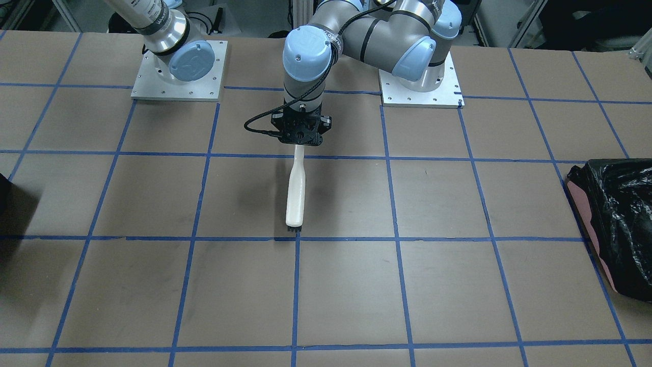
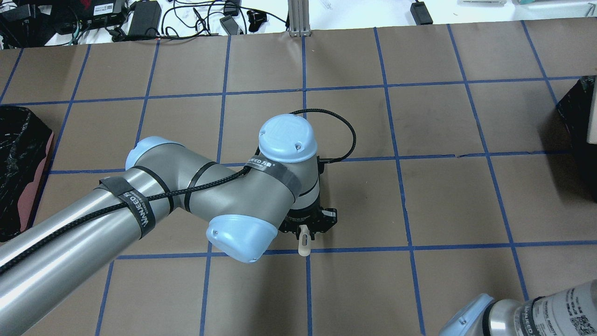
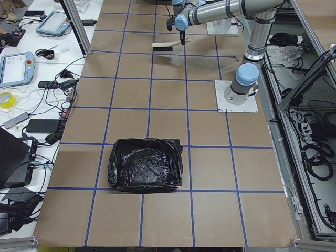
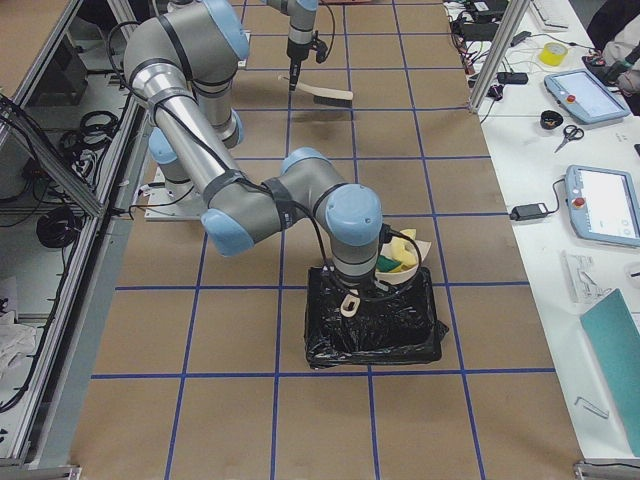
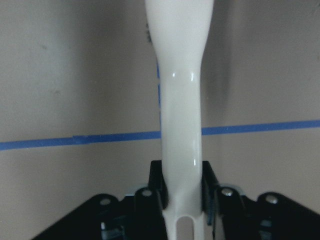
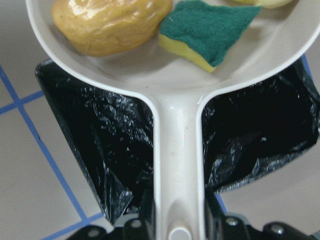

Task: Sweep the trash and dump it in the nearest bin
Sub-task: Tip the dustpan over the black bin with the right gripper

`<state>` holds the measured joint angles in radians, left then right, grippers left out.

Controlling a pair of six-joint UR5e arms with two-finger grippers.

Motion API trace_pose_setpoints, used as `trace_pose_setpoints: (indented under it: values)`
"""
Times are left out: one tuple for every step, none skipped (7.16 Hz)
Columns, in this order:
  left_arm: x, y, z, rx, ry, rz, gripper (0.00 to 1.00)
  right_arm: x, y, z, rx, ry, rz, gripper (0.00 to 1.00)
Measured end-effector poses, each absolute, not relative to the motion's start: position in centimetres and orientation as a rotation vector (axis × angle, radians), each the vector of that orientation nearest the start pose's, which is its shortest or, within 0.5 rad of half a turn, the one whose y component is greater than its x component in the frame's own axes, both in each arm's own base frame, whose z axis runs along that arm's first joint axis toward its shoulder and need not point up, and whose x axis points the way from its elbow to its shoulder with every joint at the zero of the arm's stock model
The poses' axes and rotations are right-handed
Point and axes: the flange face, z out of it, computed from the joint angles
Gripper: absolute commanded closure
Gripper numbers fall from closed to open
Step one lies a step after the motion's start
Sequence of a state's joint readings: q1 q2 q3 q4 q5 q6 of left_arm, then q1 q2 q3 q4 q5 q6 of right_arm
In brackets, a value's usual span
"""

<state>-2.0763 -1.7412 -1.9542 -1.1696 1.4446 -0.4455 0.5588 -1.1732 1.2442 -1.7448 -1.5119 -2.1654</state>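
Trash lies in the pan of the white dustpan [image 6: 180,127]. The glossy orange-yellow lump [image 6: 110,22] is just beside the green-and-yellow sponge block [image 6: 207,30]. The pale yellow crescent [image 6: 265,3] shows only as a sliver at the top edge of the right wrist view. The right gripper [image 6: 179,215] has its fingers [image 6: 147,210] clenched on the dustpan's handle. It holds the pan in the air above the black-bagged bin [image 4: 375,335], which stands on the desk [image 1: 458,285] at the robot's right end. From the side view the pan looks roughly level, though the angle is too poor to be sure.

Well apart, near the middle of the desk, the left gripper [image 1: 300,140] points downward with its fingers [image 5: 156,185] grasping the narrow end of a white hand brush [image 1: 295,196]. The brush's handle runs away from the robot, and its dark bristles (just a short fringe from the front) sit at a blue tape line. A second black-bagged bin [image 1: 619,224] stands at the desk's other end, on the robot's left.
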Motion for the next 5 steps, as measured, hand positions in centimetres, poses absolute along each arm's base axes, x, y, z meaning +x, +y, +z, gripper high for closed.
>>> trace_pose_setpoints:
  values:
    - [-36.3, -35.3, 25.8, 0.082, 3.166, 0.311, 1.0, -50.8, -45.7, 44.8, -1.791, 2.737, -0.054, 1.0]
    - [-36.3, -35.2, 25.5, 0.084, 3.168, 0.308, 1.0, -52.4, -44.9, 45.5, -1.817, 2.742, -0.01, 1.0]
    - [-36.3, -35.2, 25.2, 0.085, 3.172, 0.304, 1.0, -54.2, -44.1, 45.5, -1.844, 2.736, 0.039, 1.0]
    - [-36.3, -35.1, 25.1, 0.089, 3.173, 0.304, 1.0, -56.0, -43.6, 45.2, -1.873, 2.724, 0.088, 1.0]
    - [-36.1, -34.8, 24.8, 0.093, 3.169, 0.311, 1.0, -57.5, -43.4, 45.2, -1.906, 2.709, 0.136, 1.0]
